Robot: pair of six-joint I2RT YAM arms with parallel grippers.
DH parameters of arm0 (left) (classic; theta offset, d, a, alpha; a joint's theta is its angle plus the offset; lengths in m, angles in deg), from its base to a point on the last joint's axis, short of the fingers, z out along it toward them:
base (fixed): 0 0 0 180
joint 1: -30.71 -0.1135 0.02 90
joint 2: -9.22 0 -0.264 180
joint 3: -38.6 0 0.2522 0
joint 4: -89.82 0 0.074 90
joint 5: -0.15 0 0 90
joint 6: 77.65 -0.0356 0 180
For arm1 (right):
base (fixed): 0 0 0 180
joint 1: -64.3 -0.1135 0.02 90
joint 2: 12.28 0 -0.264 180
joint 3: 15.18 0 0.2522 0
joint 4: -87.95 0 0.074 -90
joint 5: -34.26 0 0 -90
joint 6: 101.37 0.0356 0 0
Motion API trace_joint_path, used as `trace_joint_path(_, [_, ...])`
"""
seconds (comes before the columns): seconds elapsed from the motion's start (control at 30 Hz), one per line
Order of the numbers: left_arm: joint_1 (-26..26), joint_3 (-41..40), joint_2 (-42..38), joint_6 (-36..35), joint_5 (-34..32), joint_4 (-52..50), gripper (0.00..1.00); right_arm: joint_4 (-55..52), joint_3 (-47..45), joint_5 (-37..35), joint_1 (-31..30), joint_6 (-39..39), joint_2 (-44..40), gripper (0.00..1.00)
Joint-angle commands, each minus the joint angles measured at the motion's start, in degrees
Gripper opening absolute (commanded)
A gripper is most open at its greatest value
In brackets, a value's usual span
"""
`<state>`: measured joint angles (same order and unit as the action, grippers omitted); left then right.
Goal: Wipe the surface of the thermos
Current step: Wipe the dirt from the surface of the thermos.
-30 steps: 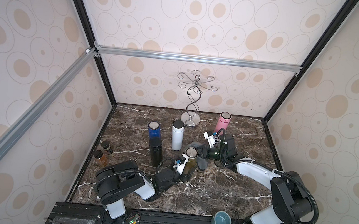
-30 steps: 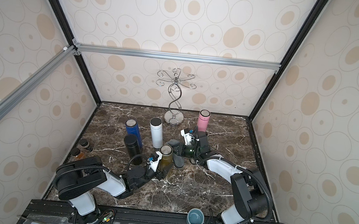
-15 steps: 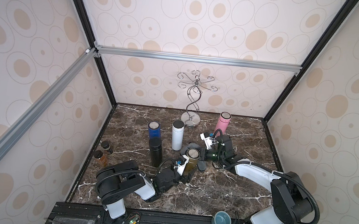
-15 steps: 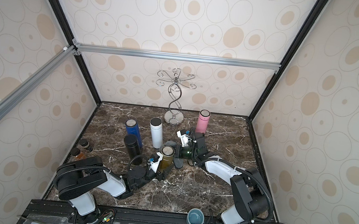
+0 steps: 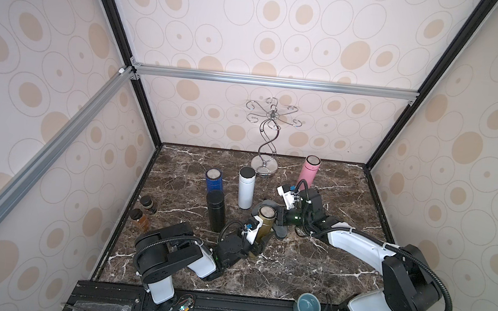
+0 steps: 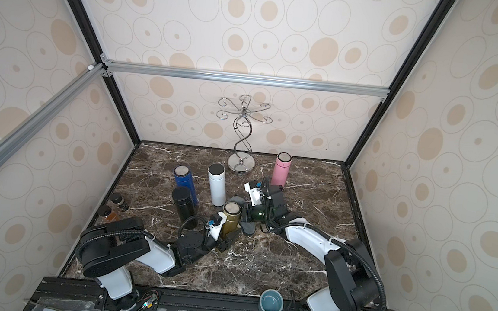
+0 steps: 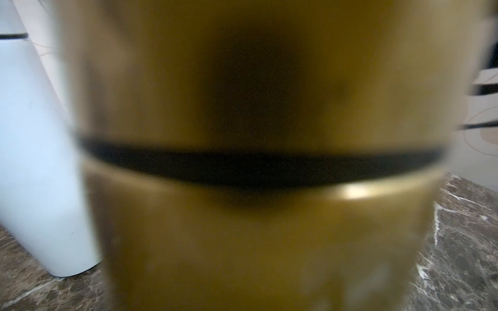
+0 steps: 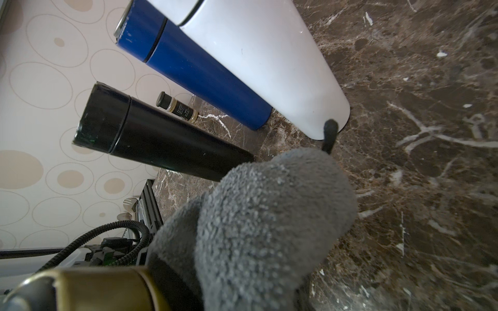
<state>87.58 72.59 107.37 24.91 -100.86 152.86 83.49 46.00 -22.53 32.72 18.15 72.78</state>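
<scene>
Top views, gold thermos (image 5: pixel 266 221): stands upright near the middle of the marble tabletop (image 5: pixel 308 273), just in front of the white thermos (image 5: pixel 245 187).
Top views, left hand (image 5: pixel 258 249): low at the foot of the gold thermos, clamped tight on its base.
Top views, right hand (image 5: pixel 279 219): level beside the gold thermos's upper part, pinched on a grey cloth (image 5: pixel 280 231) that touches the thermos's side.
Top views, others: black thermos (image 5: pixel 216 211) and blue thermos (image 5: pixel 214 181) stand near the white one. Pink thermos (image 5: pixel 309 172) and wire stand (image 5: pixel 265 151) are at the back.
Left wrist, gold thermos (image 7: pixel 256 229): fills the view, blurred, with a black band round it. The fingers are hidden.
Left wrist, white thermos (image 7: pixel 35 161): stands just beside it.
Right wrist, grey cloth (image 8: pixel 264 215): bunched before the camera, hiding the fingers and lying against the gold thermos (image 8: pixel 94 288).
Right wrist, beyond: white, blue and black thermoses, with a small brown bottle (image 8: pixel 177 107) by the wall.
</scene>
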Motion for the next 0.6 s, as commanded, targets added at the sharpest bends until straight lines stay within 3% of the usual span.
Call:
trace_joint_path(0.0, [-0.4,1.6,-0.6,0.1,-1.3,-2.9,0.34,-1.5,1.1,4.0,-2.2,-1.2,-2.0,0.00])
trace_joint_path(0.07, [-0.4,1.2,-1.4,0.8,-1.4,-2.0,0.01,-2.7,1.4,1.8,-2.2,-1.3,-2.0,0.00])
trace_joint_path(0.4, [-0.4,-0.9,-3.9,0.0,-0.9,1.6,0.00,-6.0,4.0,-7.3,-2.0,-1.5,-0.9,0.00])
trace_joint_path(0.57, [-0.4,-1.3,-5.5,-0.2,-0.5,1.7,0.00,-10.1,5.5,-16.1,-1.0,-0.7,-1.4,0.00])
